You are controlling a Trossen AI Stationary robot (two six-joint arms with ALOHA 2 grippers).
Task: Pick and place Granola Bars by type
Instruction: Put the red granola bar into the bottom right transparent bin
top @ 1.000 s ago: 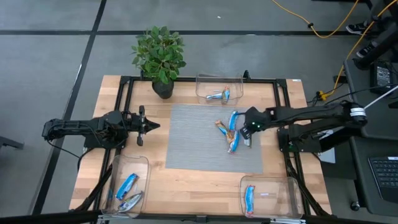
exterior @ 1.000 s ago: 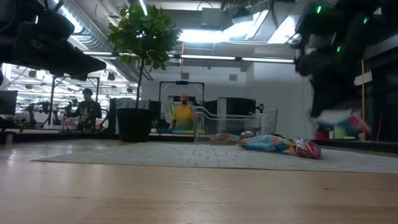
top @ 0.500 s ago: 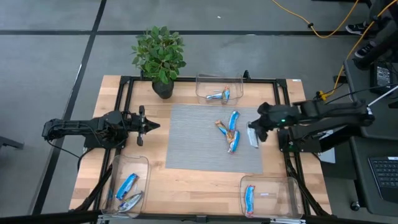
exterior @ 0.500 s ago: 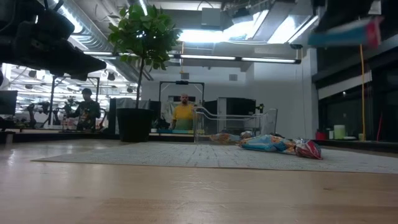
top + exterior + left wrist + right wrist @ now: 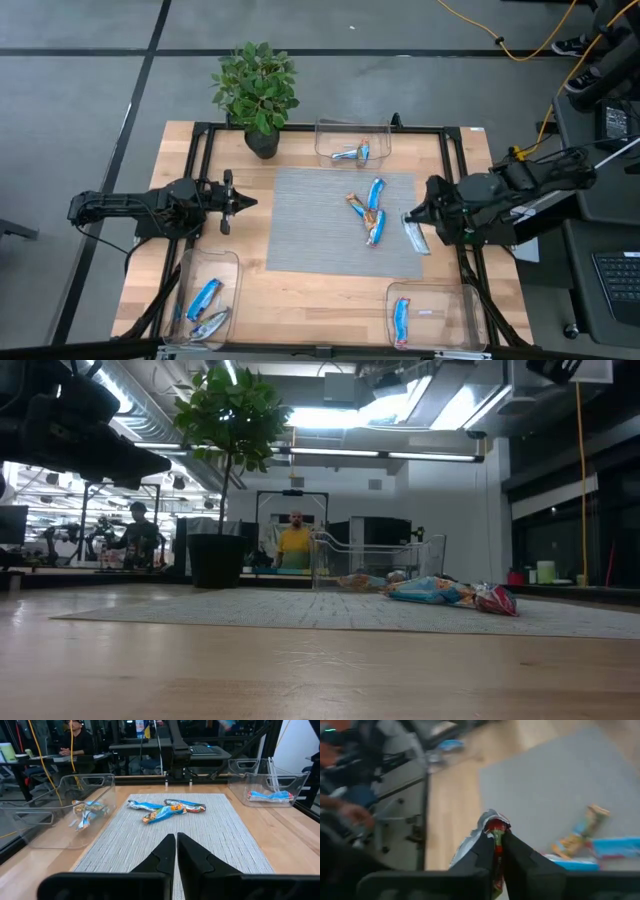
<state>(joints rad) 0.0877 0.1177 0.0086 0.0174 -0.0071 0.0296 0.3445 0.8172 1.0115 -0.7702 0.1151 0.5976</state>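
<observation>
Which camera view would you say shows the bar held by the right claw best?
The high view: the silver bar hangs whole from the right claw. The right wrist view shows it close but blurred; low and left wrist views miss it.

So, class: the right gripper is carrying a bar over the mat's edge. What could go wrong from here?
The right gripper pinches the silver bar only at one end, so it could slip out. It might land in the wrong bin: the front right bin holds a blue bar.

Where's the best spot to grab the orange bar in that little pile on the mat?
Grip the orange bar across its narrow width, coming straight down at its outer end. It lies flat on the mat, its other end meeting the blue bars.
</observation>
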